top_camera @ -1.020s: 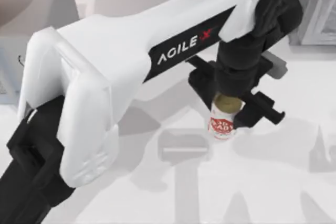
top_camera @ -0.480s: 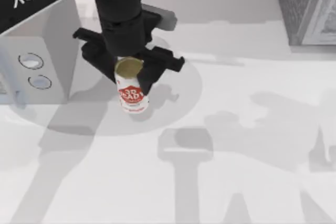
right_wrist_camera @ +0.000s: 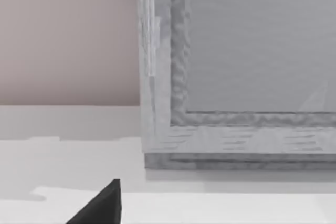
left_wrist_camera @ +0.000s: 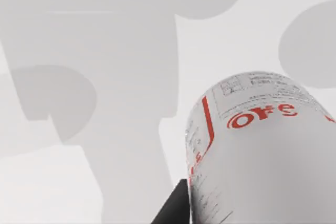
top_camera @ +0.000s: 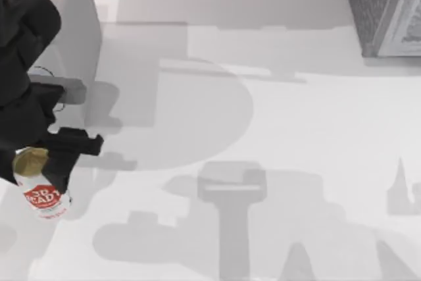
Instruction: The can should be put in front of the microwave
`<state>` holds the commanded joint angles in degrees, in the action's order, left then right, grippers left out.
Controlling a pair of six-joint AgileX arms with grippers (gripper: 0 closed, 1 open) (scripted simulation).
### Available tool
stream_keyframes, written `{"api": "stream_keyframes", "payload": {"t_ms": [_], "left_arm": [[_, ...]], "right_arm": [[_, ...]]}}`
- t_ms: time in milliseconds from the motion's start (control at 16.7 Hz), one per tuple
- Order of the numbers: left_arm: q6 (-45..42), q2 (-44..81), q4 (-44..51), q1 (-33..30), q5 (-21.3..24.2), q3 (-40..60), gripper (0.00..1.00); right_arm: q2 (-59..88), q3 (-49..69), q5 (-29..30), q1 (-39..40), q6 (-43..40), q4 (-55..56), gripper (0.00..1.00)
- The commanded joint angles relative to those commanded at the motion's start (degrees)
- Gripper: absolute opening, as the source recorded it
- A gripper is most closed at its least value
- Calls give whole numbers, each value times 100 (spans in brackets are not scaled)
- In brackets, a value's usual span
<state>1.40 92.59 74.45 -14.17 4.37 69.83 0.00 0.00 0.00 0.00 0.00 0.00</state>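
Note:
My left gripper (top_camera: pixel 34 166) is at the table's far left, shut on the can (top_camera: pixel 45 195), a small white tin with red lettering and a gold top. The can leans slightly and hangs just before the front of the pale grey microwave (top_camera: pixel 82 31), whose front panel is mostly covered by my black wrist. In the left wrist view the can (left_wrist_camera: pixel 262 150) looms close over the pale table, with a black fingertip (left_wrist_camera: pixel 176 208) beside it. I cannot tell whether the can touches the table. A black part of my right gripper (right_wrist_camera: pixel 102 205) shows in the right wrist view.
A darker speckled grey box (top_camera: pixel 378 11) stands at the back right corner; the right wrist view faces this box (right_wrist_camera: pixel 236 77) closely. The white table (top_camera: pixel 263 129) carries arm shadows across its middle and front.
My left arm has swung from the table's middle to the far left and towards the front, carrying the can to a spot before the microwave's front.

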Motion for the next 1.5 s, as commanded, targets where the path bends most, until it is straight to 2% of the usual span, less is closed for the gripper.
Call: {"api": "stream_keyframes", "payload": {"t_ms": [240,480,1380,1500], "left_arm": [[-263,-1062,-810,825,-165,-1037,0],[-234,-1419,-1033,1387,-418,-1702,0],[-229,-1371,-1225,1409,-434,-1880,0],[-229,-1371,-1225,1409,-434,-1880,15]], "right_arm": [[0,0,0,0,0,0,100],[0,0,0,0,0,0,100],[0,0,0,0,0,0,100],[0,0,0,0,0,0,100]]}}
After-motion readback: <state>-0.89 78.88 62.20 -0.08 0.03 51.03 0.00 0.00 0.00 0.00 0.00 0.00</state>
